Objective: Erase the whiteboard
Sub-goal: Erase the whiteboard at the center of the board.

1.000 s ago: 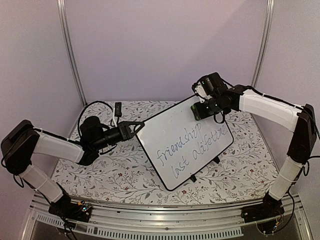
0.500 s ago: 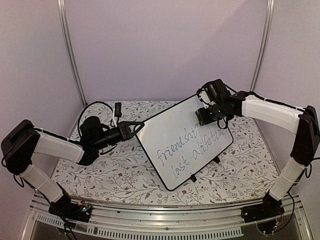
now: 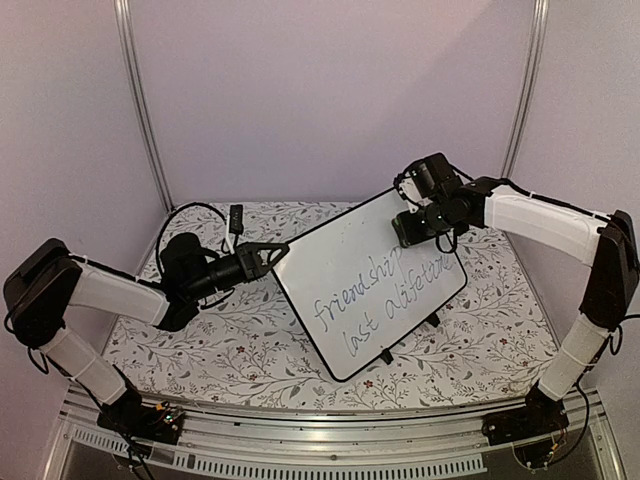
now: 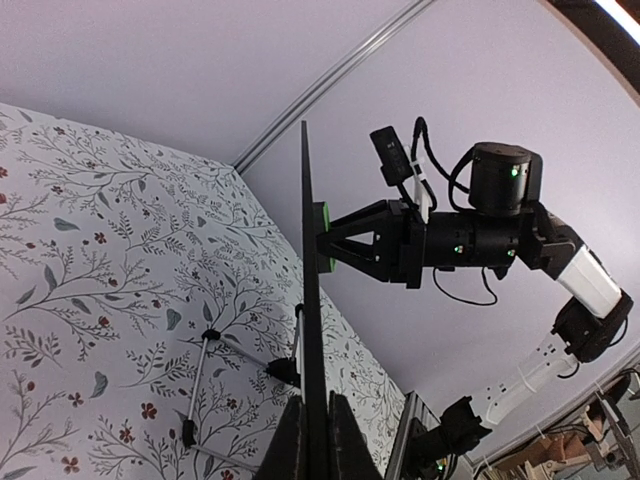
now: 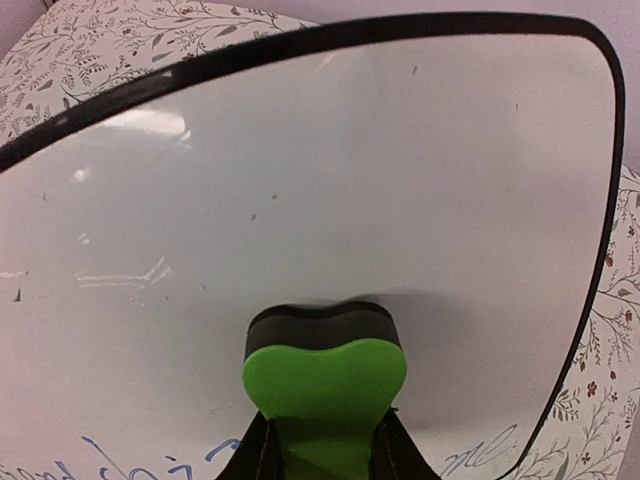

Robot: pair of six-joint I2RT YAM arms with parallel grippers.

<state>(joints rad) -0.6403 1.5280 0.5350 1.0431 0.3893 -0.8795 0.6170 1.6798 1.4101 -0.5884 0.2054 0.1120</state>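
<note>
The whiteboard (image 3: pixel 350 270) stands tilted on the floral table, with "friendship last a lifetime" in blue marker across its lower half. My left gripper (image 3: pixel 281 250) is shut on its left edge; in the left wrist view the board (image 4: pixel 306 260) runs edge-on up from between the fingers (image 4: pixel 290 445). My right gripper (image 3: pixel 408 228) is shut on a green eraser (image 5: pixel 325 375) with a black felt face. The felt presses on the board (image 5: pixel 350 170) just above the writing. The eraser (image 4: pixel 323 236) also shows as a green sliver against the board's face.
A black cable and a small black device (image 3: pixel 235 215) are mounted at my left wrist, above the table. The board's wire stand legs (image 4: pixel 200 385) rest on the cloth behind it. Metal frame posts (image 3: pixel 140 110) rise at the back corners.
My right gripper has moved the eraser slightly right and down across the board's face, toward the writing. The left gripper and the board have stayed put.
</note>
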